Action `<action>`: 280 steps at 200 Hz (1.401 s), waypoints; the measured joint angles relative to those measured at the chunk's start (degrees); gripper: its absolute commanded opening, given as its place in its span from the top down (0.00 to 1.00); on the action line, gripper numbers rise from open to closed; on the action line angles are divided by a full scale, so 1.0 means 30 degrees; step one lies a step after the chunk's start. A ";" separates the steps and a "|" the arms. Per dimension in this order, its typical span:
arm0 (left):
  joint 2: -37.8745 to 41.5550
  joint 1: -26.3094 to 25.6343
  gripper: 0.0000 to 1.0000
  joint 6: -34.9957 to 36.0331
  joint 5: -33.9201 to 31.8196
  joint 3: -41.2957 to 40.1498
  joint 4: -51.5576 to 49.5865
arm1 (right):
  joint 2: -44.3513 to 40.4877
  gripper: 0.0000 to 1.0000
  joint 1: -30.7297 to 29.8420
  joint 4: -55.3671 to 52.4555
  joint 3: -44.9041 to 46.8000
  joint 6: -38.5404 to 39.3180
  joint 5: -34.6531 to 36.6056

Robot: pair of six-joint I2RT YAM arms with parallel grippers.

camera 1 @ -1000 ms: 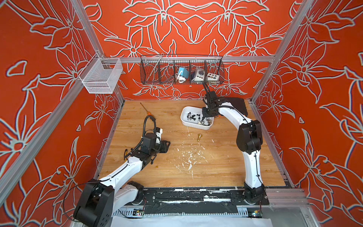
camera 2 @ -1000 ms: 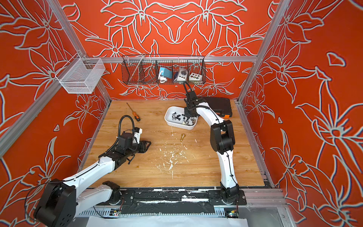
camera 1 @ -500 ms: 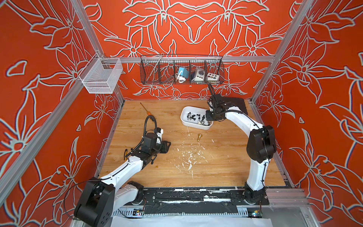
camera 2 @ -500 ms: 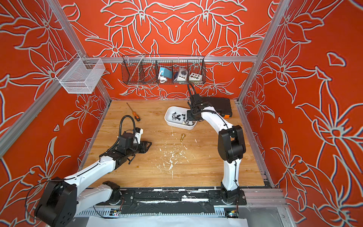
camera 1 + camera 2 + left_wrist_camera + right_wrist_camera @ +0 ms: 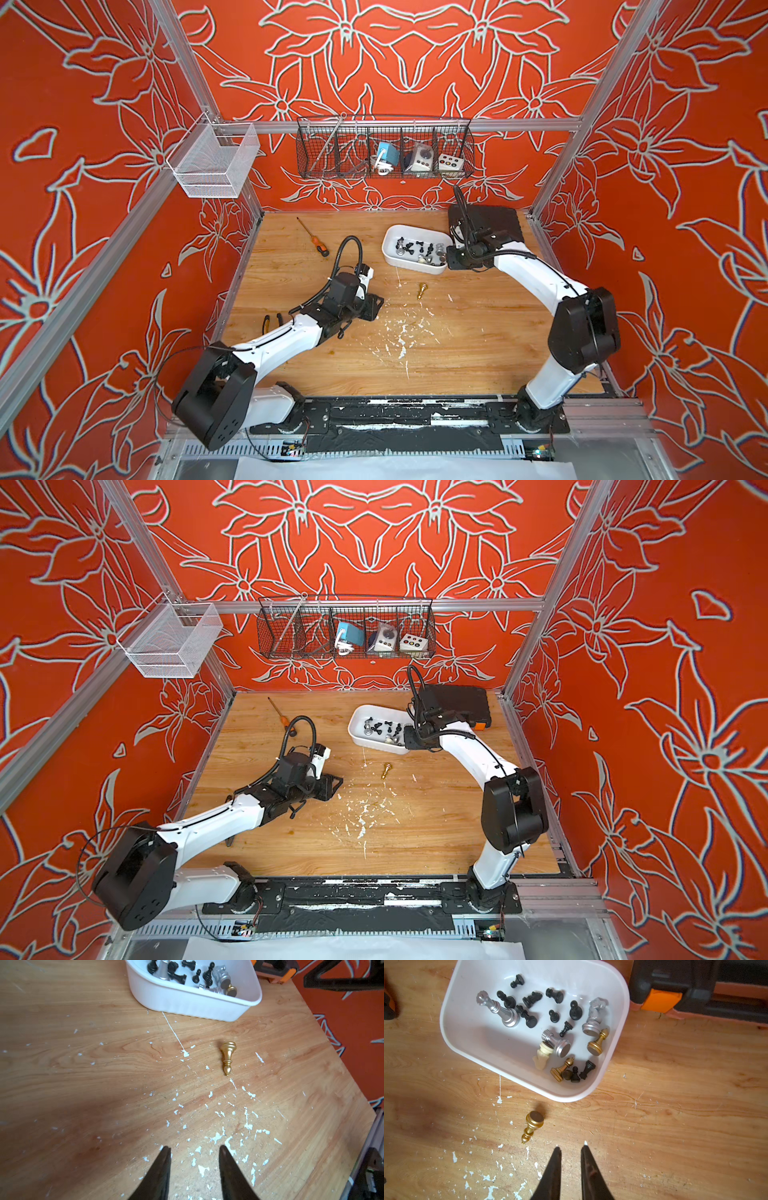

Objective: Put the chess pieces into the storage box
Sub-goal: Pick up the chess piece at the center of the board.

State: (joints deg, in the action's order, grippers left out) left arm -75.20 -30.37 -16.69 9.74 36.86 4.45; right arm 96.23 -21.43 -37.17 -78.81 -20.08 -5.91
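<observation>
One gold piece [image 5: 422,289] is not yet in the storage box [image 5: 411,267]. It lies on its side on the table [image 5: 478,340], just on the near side of the box and apart from its wall, with its round base toward the box and its pointed head toward the near edge. The other chess pieces [image 5: 556,1043], black, silver, gold and one cream, lie jumbled inside the box. The piece looks small, hard and glossy, so it is probably light, stiff and somewhat slippery. Because it is round all along its length, a nudge could set it rolling in an arc about its head end. The safest hold is probably across the narrow stem between base and collar [image 5: 532,1129], with the jaws set square to the long axis. The flared base would tend to squirt out, and the tip offers too little surface. It does not look fragile, so a short drop into the box should do no harm. The left jaws sit low over the table to the left of the piece, moderately apart and empty. The right jaws, by the near right corner of the box, are parted only by a narrow slit and hold nothing.
</observation>
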 measured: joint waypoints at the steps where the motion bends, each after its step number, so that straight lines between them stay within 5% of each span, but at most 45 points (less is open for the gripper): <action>1: -0.0051 -0.0036 0.60 0.0022 -0.0007 0.0022 0.0000 | -0.0058 0.80 0.0007 0.0015 0.0073 -0.0015 0.0000; 121: -0.8072 -0.3373 0.59 0.2259 -0.1537 0.6907 0.0372 | -0.3716 0.78 0.1239 0.0627 0.3694 -0.0699 -0.0270; 202: -1.2488 -0.3752 0.61 0.3359 -0.1953 1.1023 -0.0240 | -0.4612 0.79 0.1727 0.0605 0.3832 -0.0692 -0.0656; 280: -1.4061 -0.3796 0.63 0.3796 -0.2630 1.1905 -0.0699 | -0.4743 0.80 0.2157 0.0546 0.4160 -0.0678 -0.1064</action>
State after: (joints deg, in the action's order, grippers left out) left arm -117.38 -41.76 -5.30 1.85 72.58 2.35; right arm 82.00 -14.96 -35.53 -66.32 -22.11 -9.10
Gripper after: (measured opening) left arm 0.373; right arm 0.202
